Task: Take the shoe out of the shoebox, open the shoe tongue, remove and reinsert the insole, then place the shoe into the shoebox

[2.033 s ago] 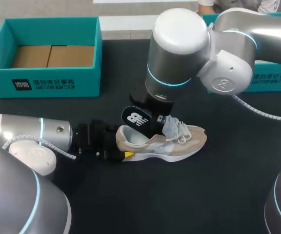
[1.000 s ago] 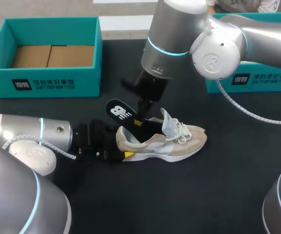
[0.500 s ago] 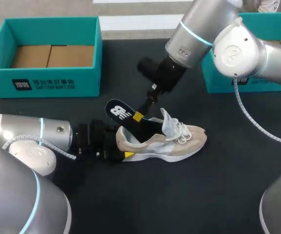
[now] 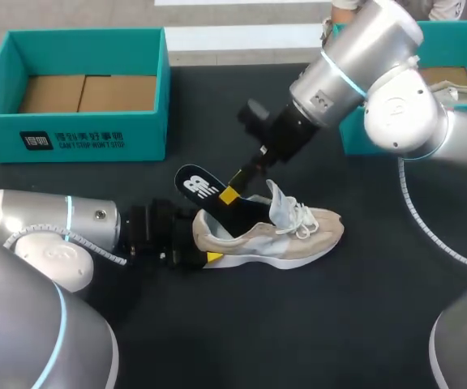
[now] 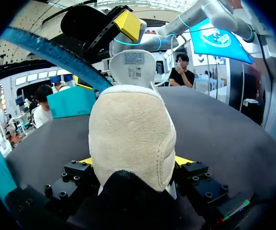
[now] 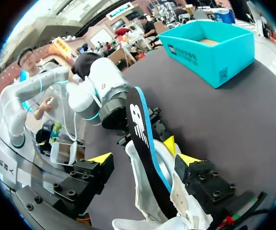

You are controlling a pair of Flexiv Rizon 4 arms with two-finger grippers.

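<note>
— What's different?
— Two seconds ago the right arm (image 4: 379, 49) stood over the shoe (image 4: 298, 231); it is still there, with its wrist turned. The insole's (image 4: 201, 188) free end has shifted left.
— Grips?
— The right gripper (image 6: 145, 159) is spread, with the thin, flat black insole between its fingers, untouched. The left gripper (image 5: 134, 160) pinches the fuzzy beige heel.
— Setting?
— The shoe stands on a matte black table (image 4: 339, 324), apart from the open teal cardboard box (image 4: 71, 134).

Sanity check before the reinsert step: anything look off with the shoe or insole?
The insole isn't seated. Its front end is inside the shoe, while its heel end juts up and out past the collar, tilted. The right gripper is open around it, and the left gripper clamps the shoe's heel.
</note>
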